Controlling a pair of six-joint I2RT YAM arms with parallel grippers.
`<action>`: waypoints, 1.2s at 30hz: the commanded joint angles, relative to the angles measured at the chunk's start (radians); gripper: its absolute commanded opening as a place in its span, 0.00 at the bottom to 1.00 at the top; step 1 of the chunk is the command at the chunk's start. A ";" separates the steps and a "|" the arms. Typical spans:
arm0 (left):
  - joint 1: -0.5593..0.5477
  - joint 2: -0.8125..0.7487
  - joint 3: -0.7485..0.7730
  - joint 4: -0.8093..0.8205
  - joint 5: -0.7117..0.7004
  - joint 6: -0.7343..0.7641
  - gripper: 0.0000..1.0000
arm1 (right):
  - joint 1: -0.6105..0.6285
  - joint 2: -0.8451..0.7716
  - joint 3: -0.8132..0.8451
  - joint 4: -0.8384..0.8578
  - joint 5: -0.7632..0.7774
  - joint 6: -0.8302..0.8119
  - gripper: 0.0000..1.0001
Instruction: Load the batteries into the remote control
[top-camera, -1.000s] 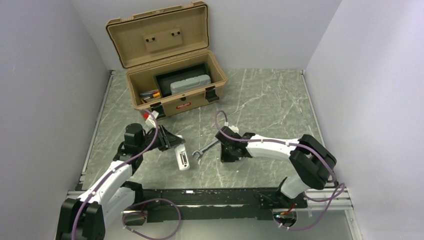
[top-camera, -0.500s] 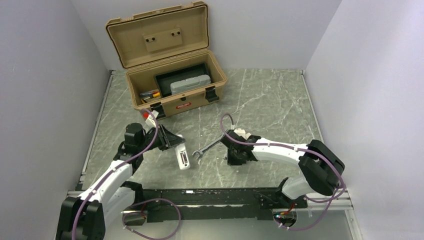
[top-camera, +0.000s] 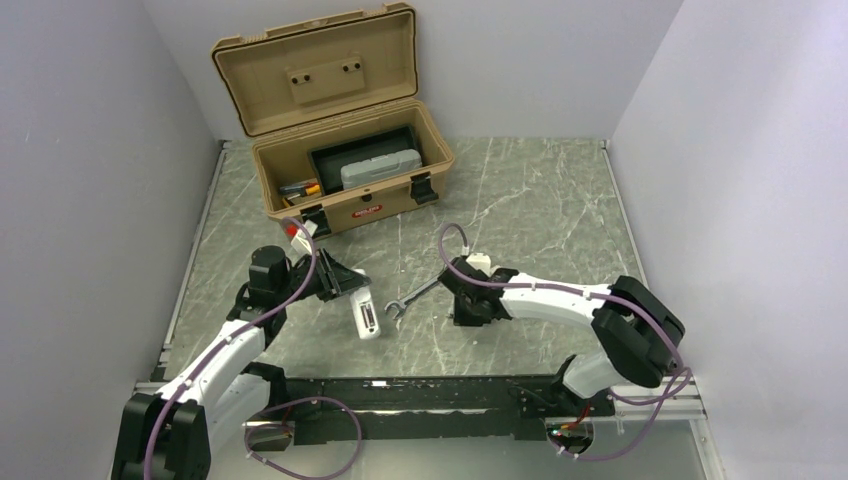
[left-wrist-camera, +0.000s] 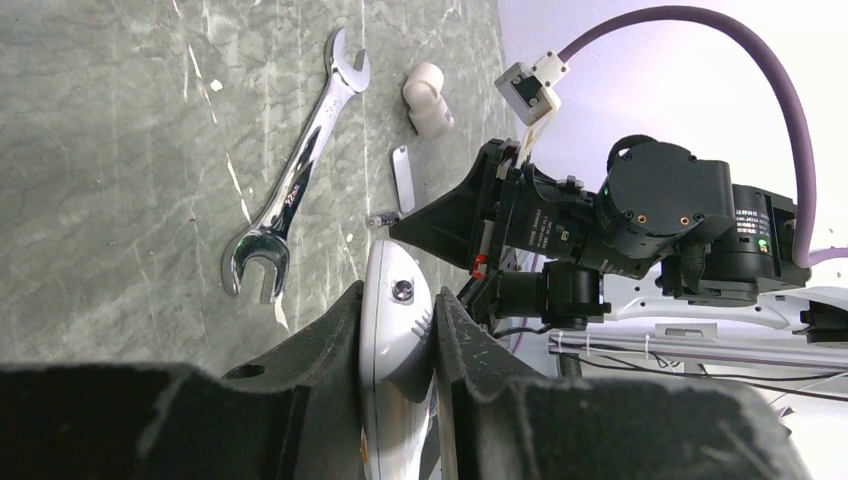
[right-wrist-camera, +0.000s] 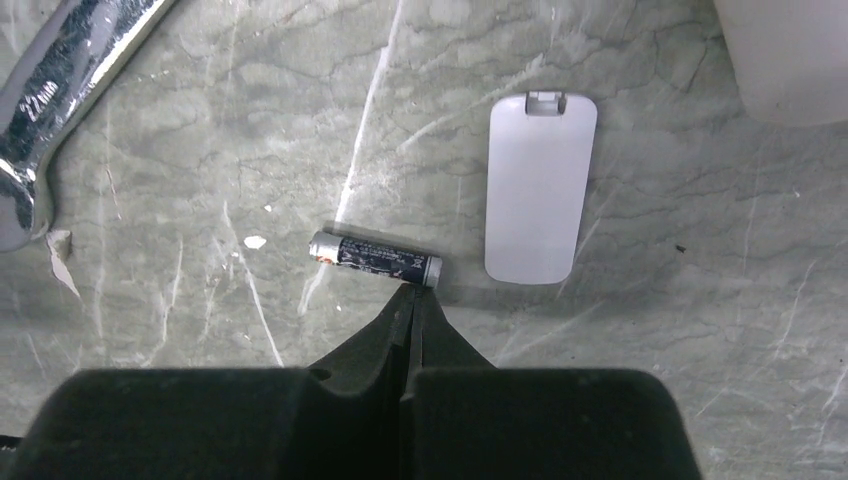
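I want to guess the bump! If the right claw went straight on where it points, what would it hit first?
Probably the battery: the shut right claw points at its end, though it might touch the table first.

Green-veined marble table (top-camera: 540, 200); on it tan toolbox (top-camera: 390, 198), wrench (left-wrist-camera: 300, 160), battery (right-wrist-camera: 375, 259), white cover (right-wrist-camera: 535, 190), curved white piece (left-wrist-camera: 428, 98)

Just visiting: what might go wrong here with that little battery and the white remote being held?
The right gripper is shut, its tips against one end of the small dark cylindrical battery; a nudge may roll it away rather than pick it up. The left gripper pinches the slim white plastic remote control near one end, so pressing a battery in might tilt it or make it slip.
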 joint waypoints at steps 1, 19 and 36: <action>0.005 0.004 0.007 0.041 0.024 0.000 0.00 | -0.011 0.044 0.033 -0.005 0.055 0.003 0.00; 0.005 0.008 0.007 0.033 0.022 0.009 0.00 | -0.028 0.132 0.078 -0.036 0.150 -0.045 0.00; 0.006 -0.003 0.010 0.018 0.022 0.012 0.00 | -0.084 0.274 0.204 0.036 0.210 -0.130 0.00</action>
